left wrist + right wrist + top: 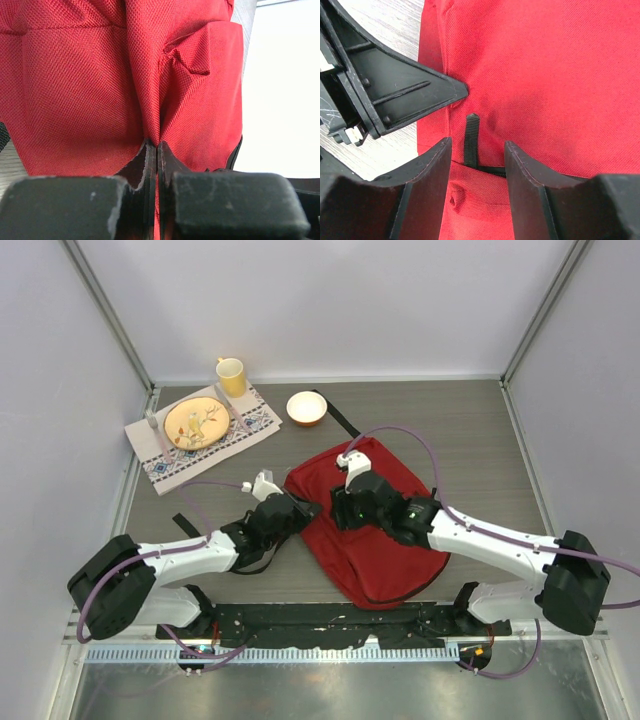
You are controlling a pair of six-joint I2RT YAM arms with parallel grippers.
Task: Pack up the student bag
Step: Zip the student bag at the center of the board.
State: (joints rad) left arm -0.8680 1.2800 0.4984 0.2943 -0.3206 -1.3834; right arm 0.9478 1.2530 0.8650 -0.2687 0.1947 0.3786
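The student bag [385,560] lies flat on the grey table [460,430], at the middle and a little toward the right arm, and it is the biggest thing there. From above I see both arms reaching to its upper left part: the left gripper [300,508] is at the left edge of the bag and the right gripper [345,510] is just beside it, over the red fabric. At the far left corner there is a patterned cloth [165,468] with a plate [195,423] on it, a yellow cup [232,375] at its far end and a bowl [306,407] near it; a black strap [340,420] goes from the bag toward the bowl. In the left wrist view the two fingers are pressed together, and a fold of the red fabric is pinched between them, so this gripper is grasping the bag. In the right wrist view the jaws stand apart, released, with the red fabric under them and a small black zipper pull [471,137] between them; I cannot tell if they touch it. At the upper left of this view, the pointed tip of the left gripper is at the edge of the bag.
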